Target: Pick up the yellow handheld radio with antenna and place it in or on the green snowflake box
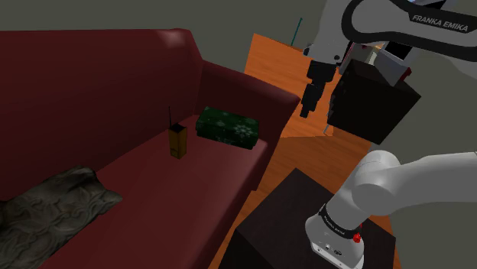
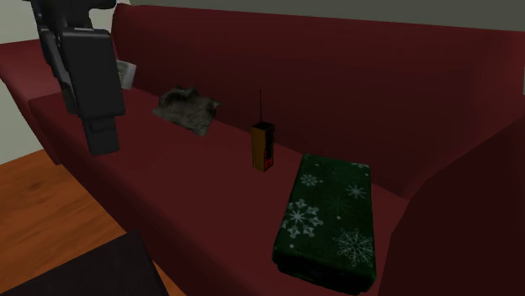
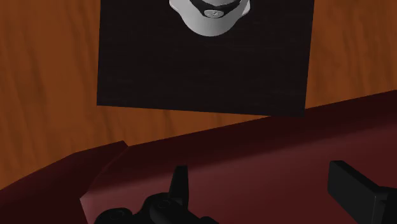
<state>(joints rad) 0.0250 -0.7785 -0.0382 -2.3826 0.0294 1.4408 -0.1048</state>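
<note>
yellow-orange radio (image 1: 178, 142) is seen upright on the dark red sofa (image 1: 153, 183) seat, near the green snowflake box (image 1: 227, 127), apparently not touching it. gripper (image 1: 308, 99) is held high by the sofa's end, well apart from both, fingers (image 3: 180, 184) spread apart.

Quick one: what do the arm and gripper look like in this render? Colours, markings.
The arm has white rounded links and dark joints, with white FRANKA EMIKA lettering on a dark band. A small red dot sits by the black ring near the base. The gripper is all black and boxy, with two flat fingers.
</note>
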